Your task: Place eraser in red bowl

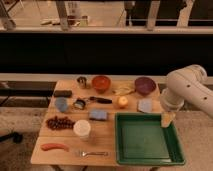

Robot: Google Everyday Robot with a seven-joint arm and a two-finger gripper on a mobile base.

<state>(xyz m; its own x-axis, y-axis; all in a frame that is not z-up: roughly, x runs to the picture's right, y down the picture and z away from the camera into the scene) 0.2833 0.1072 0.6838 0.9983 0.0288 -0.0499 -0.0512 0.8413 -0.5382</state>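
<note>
Your eraser, a small flat dark rectangular block (pixel 62 93), lies near the far left corner of the light wooden table (pixel 106 137), flat on the wood and touched by nothing. To its right along the far row you see a small metal cup (pixel 82 81), then the round orange-red bowl (pixel 101 82), well apart from the eraser. Further right sits a dark purple bowl (pixel 145 85). A grey-blue square cloth (pixel 145 105) lies in front of that bowl, and a blue rectangular sponge (pixel 98 115) lies mid-table. Your white arm (pixel 187 87) comes in from the right, bent at a thick joint, with its wrist turned downward. The gripper (pixel 167 119) hangs over the far right corner of the green plastic tray (pixel 147 161), far from the eraser, its yellowish fingers spread and holding nothing.
</note>
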